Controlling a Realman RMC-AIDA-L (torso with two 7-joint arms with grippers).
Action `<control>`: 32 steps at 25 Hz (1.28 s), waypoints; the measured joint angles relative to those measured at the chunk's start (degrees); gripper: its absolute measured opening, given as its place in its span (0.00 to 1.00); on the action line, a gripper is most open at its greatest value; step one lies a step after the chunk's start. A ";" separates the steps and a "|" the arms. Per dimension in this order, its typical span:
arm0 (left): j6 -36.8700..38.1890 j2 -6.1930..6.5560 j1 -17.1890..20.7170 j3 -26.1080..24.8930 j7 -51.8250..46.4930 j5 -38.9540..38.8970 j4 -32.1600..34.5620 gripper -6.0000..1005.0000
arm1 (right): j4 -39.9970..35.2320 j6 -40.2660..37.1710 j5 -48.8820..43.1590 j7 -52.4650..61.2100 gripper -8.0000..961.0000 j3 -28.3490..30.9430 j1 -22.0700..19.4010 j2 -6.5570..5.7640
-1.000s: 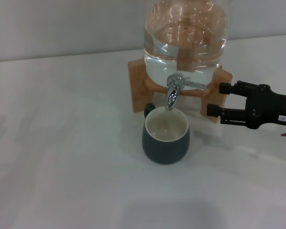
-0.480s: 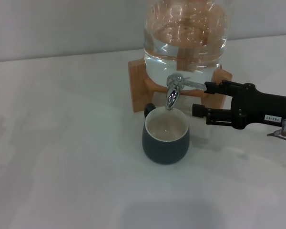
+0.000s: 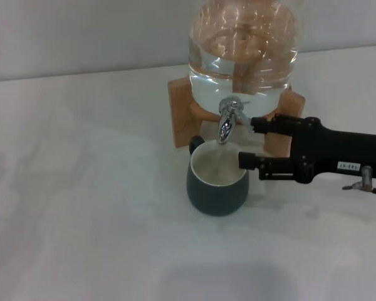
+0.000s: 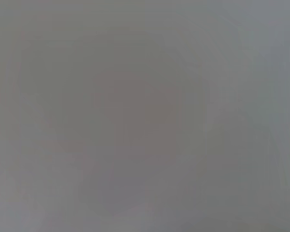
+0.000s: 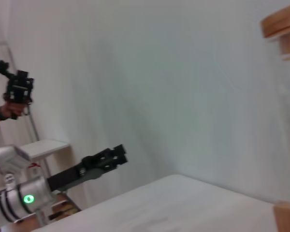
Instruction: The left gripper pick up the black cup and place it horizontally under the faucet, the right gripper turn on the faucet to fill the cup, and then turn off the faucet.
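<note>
Cup [image 3: 217,185] stood upright on the white table [image 3: 81,219], directly beneath the faucet [image 3: 229,119], whose spout pointed down into its cream interior. From the cup, the glass jar [image 3: 244,50] and its wooden stand [image 3: 180,113] sat at twelve o'clock. I had the right gripper [image 3: 245,142] at the cup's three o'clock, released, one finger by the faucet lever, the other at the cup's rim. The left gripper [image 5: 108,158] hung well off the table; I could not tell whether it was clenched or released.
</note>
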 joint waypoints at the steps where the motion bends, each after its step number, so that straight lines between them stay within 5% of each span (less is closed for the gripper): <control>1: 0.02 0.02 -0.03 0.00 -0.01 0.00 0.00 0.87 | -0.24 0.19 0.00 -0.02 0.89 -0.36 0.00 0.00; 10: 0.04 0.04 -0.19 0.09 -0.01 0.14 0.00 0.87 | -0.33 0.98 -0.72 -0.12 0.89 3.94 -1.04 -0.13; 16: 0.29 0.04 -0.22 0.09 0.01 0.17 0.01 0.87 | -0.67 8.75 -1.63 -0.13 0.89 7.87 -3.17 -0.17; 32: 1.36 -0.06 -0.69 0.18 -0.66 0.18 -0.27 0.87 | -1.18 6.68 -0.67 -0.67 0.89 -1.13 -2.15 0.14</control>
